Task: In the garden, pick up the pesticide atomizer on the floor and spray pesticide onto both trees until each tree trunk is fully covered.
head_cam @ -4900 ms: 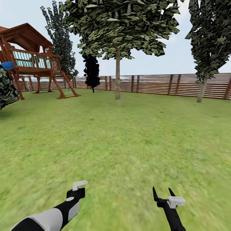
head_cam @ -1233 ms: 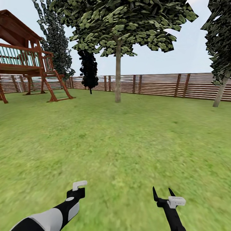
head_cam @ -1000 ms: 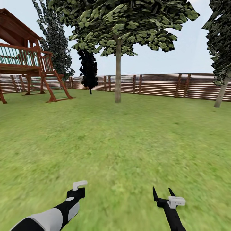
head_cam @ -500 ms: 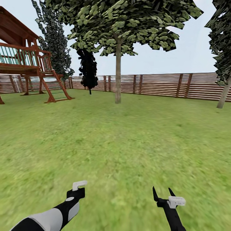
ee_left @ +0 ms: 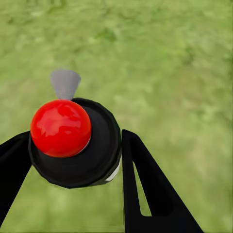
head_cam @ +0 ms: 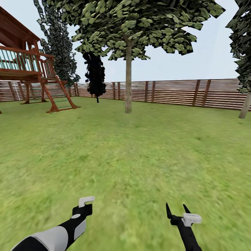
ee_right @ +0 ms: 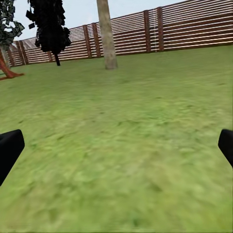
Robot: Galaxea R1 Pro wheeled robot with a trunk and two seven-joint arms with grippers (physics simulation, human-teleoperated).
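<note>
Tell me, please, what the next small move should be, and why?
Probably drive forward toward the tree trunk: it stands far off across the grass, and the left gripper seems to grip the pesticide atomizer already.

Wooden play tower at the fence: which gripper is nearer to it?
Left. The left gripper sits on the play tower's side of the lawn, far short of it. The right gripper is farther across, right of the central tree trunk.
</note>
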